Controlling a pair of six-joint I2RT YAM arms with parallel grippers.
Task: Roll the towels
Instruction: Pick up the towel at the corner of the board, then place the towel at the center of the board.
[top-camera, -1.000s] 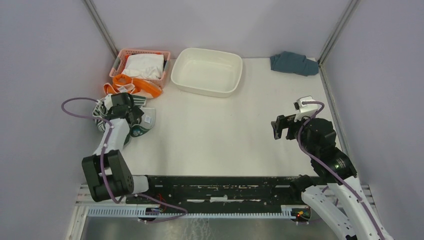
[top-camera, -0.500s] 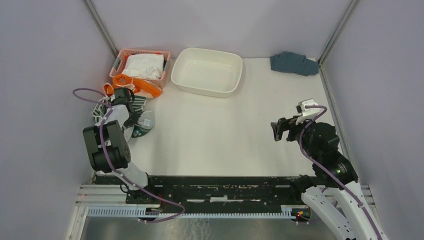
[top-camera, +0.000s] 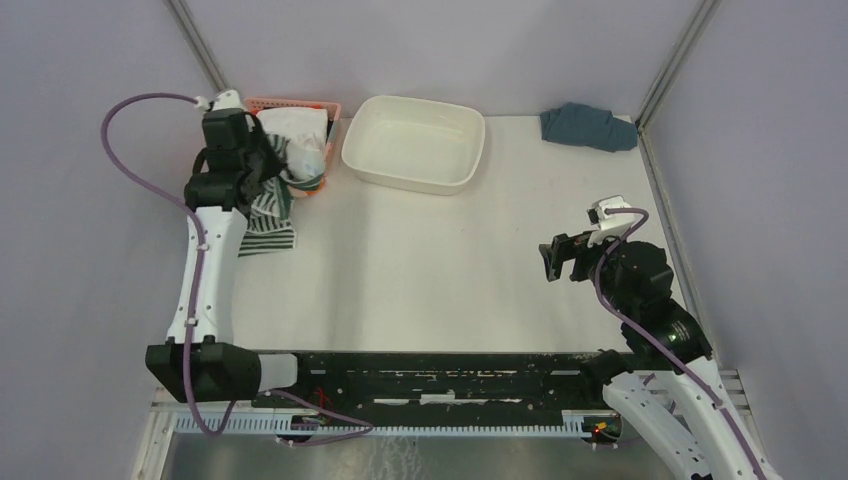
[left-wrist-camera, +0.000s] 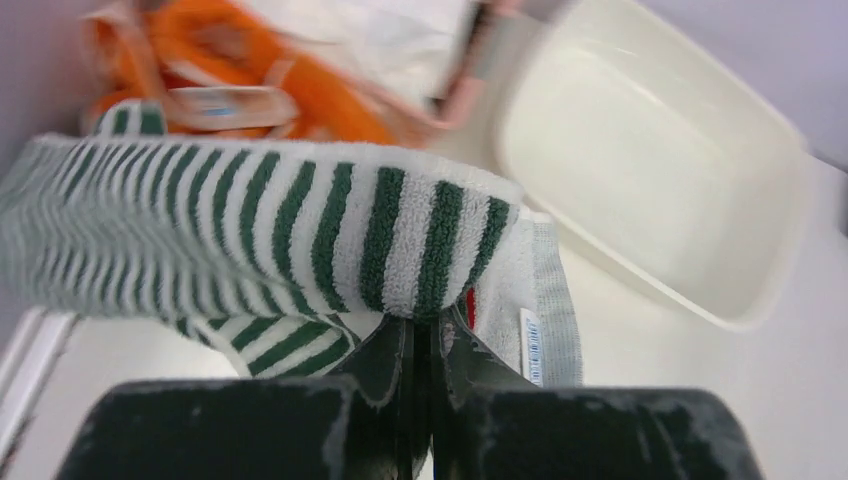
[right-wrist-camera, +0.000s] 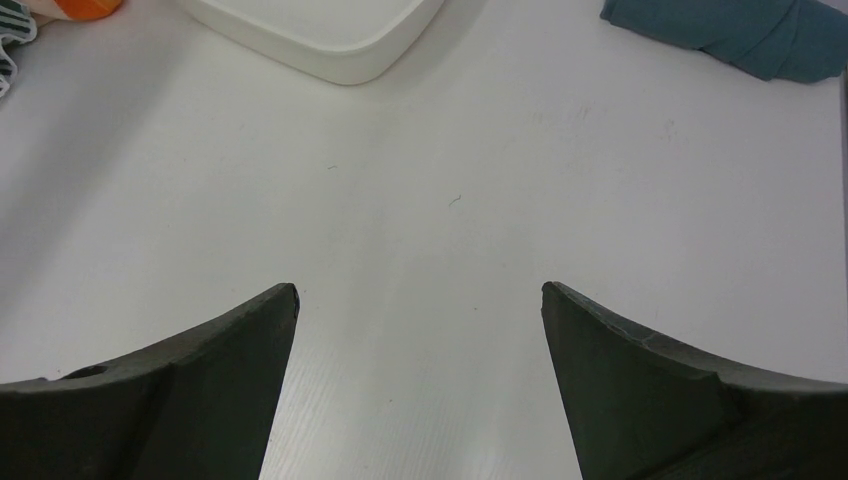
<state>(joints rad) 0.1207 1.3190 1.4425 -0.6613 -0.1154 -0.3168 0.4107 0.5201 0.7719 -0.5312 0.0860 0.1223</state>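
Note:
My left gripper (top-camera: 272, 170) is raised in front of the basket at the back left. It is shut on the top edge of the green-and-white striped towel (top-camera: 268, 222), which hangs down with its lower end reaching the table. In the left wrist view the fingertips (left-wrist-camera: 400, 350) pinch a fold of the striped towel (left-wrist-camera: 250, 230). The orange towel (left-wrist-camera: 250, 80) lies crumpled behind it; from above only a bit of the orange towel (top-camera: 312, 186) shows past the arm. My right gripper (top-camera: 556, 260) hovers open over bare table at the right, nothing between its fingers (right-wrist-camera: 240, 330).
A pink basket (top-camera: 300, 104) holding a white cloth (top-camera: 295, 130) stands at the back left. Beside it is a white tub (top-camera: 470, 160), also seen as the tub (right-wrist-camera: 330, 40) from the right wrist. A blue-grey cloth (top-camera: 588, 127) lies in the back right corner.
The left gripper shut on the striped towel and lifted it up and back toward the basket, the arm stretching out. The right arm has barely moved.

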